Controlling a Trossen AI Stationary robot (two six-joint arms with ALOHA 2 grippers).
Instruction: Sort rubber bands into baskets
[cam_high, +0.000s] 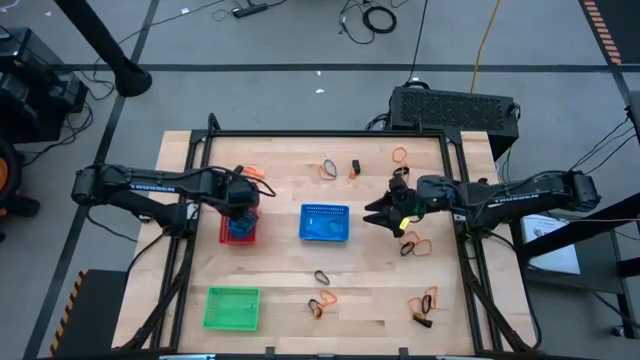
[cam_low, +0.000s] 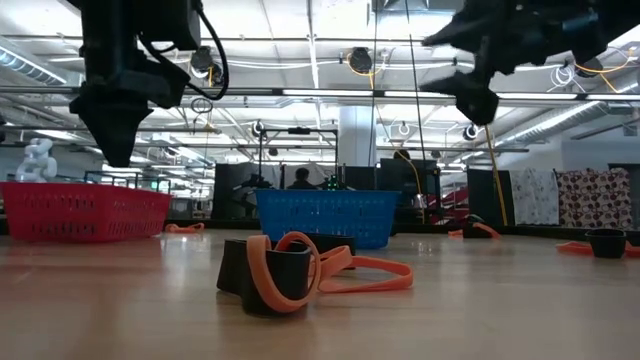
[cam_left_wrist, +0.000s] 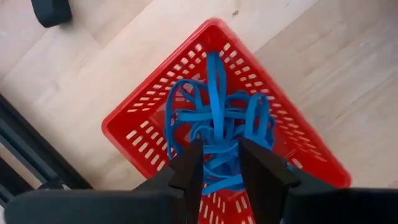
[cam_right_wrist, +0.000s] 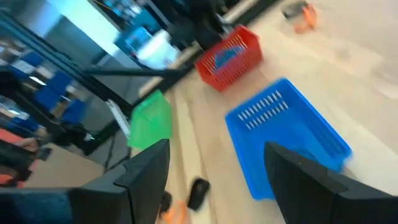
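The red basket (cam_high: 238, 230) sits at the table's left and holds a tangle of blue rubber bands (cam_left_wrist: 214, 118). My left gripper (cam_left_wrist: 221, 146) hangs just above it, pointing down with its fingers a little apart; it also shows in the low view (cam_low: 110, 130). The blue basket (cam_high: 324, 223) stands mid-table. My right gripper (cam_right_wrist: 217, 148) is partly open and empty, raised just right of it (cam_high: 380, 215). The green basket (cam_high: 232, 307) is at the near left. Orange and black rubber bands lie loose on the table (cam_high: 415, 243), (cam_high: 320, 303), (cam_low: 290, 270).
More loose bands lie at the far middle (cam_high: 328, 168), far right (cam_high: 400, 155), near right (cam_high: 425, 300) and behind the red basket (cam_high: 252, 173). A black box (cam_high: 455, 105) stands beyond the far edge. Dark frame rails (cam_high: 465, 240) run along the table's sides.
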